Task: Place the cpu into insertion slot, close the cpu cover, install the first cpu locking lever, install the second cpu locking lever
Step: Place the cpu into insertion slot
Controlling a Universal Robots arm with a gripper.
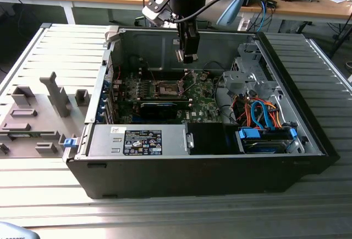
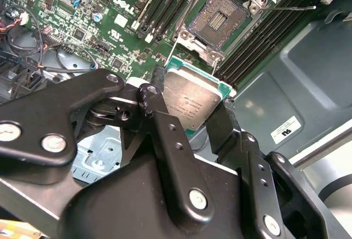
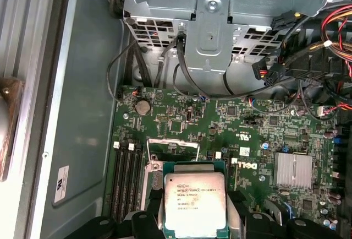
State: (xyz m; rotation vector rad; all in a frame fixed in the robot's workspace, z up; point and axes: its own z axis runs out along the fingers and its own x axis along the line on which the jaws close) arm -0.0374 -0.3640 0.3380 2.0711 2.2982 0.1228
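- The cpu (image 2: 193, 100) (image 3: 195, 201), a small flat square chip with a dull silver-grey metal top and a thin green rim, was held flat-side up in both wrist views.
- The black metal gripper (image 2: 187, 111) (image 1: 188, 57) was clamped on the cpu, one finger (image 2: 155, 107) pressed on each opposite edge.
- The cpu hung in the air above the green circuit board (image 2: 82, 27) (image 3: 264, 134), apart from the insertion slot (image 2: 218, 16) (image 1: 166, 89), a square socket with a dark centre and silver metal rim that lay bare.
- A thin silver wire lever (image 2: 289, 7) stuck out beside the slot.
- In the first wrist view the chip covered most of the socket area; a silver frame edge (image 3: 173, 146) showed just past it, and I could not tell which part that was.
- In the exterior view the chip itself was too small to make out at the gripper's tip, inside the open black computer case (image 1: 220, 175) on the ribbed grey metal counter (image 1: 165, 214).
- The near gripper links filled the foreground of the second wrist view and hid the chip's lower edge.
- Fine dark print ran across the chip's top; white lettering (image 2: 124, 2) sat on the board, and a white sticker (image 2: 284, 130) (image 3: 62, 184) on the grey case wall.
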